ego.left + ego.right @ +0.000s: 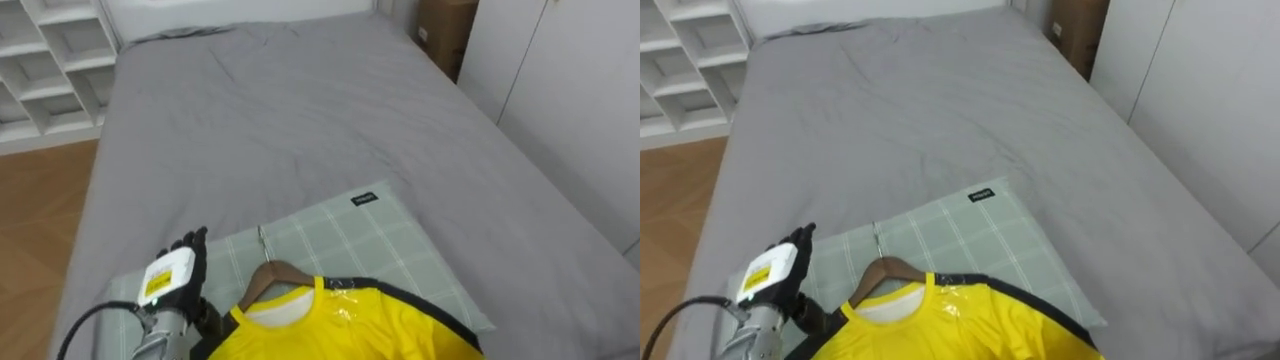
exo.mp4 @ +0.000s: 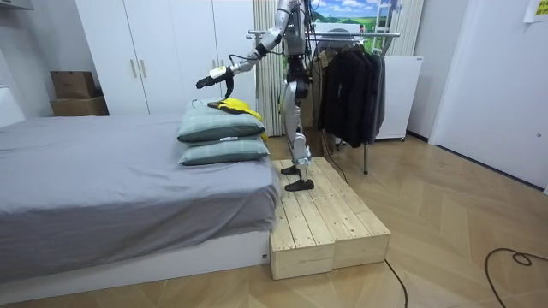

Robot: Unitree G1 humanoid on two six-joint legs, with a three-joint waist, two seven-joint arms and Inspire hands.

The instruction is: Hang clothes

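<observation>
"Reading any print on your feed?"

"I see one small dark label (image 1: 365, 199) at the far corner of the pillow (image 1: 380, 250). Its pale lettering is too small for me to make out."

"What's the pillow like?"

"Soft, pale green with a fine check. In the room view it sits on a second pillow (image 2: 224, 152), both on the smooth grey bed (image 1: 300, 110)."

"And the garment?"

"The yellow shirt (image 1: 350, 325) lies flat on that top pillow, on a curved wooden hanger (image 1: 272, 277) whose thin metal hook (image 1: 263, 240) points up the bed. It's white inside the collar, with a black band along one shoulder and a glossy patch beside the neckline."

"Your hand?"

"My left hand (image 1: 193, 262) hovers just beside the hanger, on its left, with dark fingers loosely extended and gripping nothing. I've got the robot standing on a planked wooden platform (image 2: 325, 218) against the bed, with a rack of dark clothes (image 2: 351, 81) close by."
</observation>
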